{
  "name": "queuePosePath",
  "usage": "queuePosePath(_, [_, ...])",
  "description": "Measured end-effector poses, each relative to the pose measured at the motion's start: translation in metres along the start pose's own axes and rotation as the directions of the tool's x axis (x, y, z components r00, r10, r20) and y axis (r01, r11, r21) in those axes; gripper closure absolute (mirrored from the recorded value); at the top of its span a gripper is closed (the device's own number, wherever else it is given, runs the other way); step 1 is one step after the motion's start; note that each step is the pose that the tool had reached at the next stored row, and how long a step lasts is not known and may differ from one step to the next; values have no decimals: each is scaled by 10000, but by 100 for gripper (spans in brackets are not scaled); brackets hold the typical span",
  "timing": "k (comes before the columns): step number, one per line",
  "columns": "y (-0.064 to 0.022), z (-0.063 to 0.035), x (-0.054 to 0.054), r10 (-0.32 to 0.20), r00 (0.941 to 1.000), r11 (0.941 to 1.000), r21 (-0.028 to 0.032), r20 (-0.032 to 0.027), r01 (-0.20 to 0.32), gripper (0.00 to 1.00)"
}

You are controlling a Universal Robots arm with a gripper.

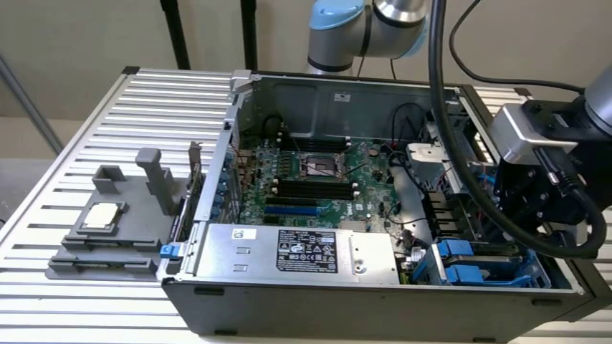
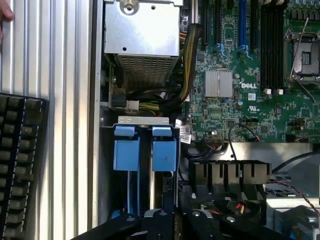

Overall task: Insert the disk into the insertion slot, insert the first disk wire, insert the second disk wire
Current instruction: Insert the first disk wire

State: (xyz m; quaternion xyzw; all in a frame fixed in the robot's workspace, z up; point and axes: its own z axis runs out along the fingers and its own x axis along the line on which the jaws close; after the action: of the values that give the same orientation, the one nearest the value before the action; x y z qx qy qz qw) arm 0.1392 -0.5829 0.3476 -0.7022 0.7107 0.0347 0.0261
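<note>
Exterior view: the slot (image 1: pixel 524 271) lies at 5 o'clock in the case (image 1: pixel 383 308), with the closed jaws at its 2 o'clock; wrist view: the disk (image 2: pixel 164 155) looks seated in the slot, the jaws near it closed on something thin, so any push should, I judge, run straight along the blue rails, clear of the cables (image 2: pixel 187 65).

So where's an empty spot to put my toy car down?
The bare slatted table on the exterior view's left, between the grey fixture and the far edge. Also the strip between the keyboard and the computer case. Inside the case it's crowded: motherboard, cables, blue drive bay.
</note>
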Motion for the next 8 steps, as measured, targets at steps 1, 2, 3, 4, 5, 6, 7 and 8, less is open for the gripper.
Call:
queuePosePath(1, [-2,0,-9,30,10000,10000,3,-3,-30,84])
queuePosePath(2, [-6,1,-10,89,10000,10000,9,-6,-89,84])
queuePosePath(3, [-12,1,-11,170,9999,9999,15,-16,-170,84])
queuePosePath(4, [-17,1,-11,254,9997,9997,23,-27,-254,84])
queuePosePath(5, [-22,3,-11,340,9994,9994,31,-42,-340,84])
queuePosePath(6, [-25,2,-11,430,9991,9991,40,-64,-430,84])
queuePosePath(7, [-28,1,-11,514,9986,9987,48,-79,-514,84])
queuePosePath(8, [-32,0,-11,574,9983,9983,54,-89,-573,84])
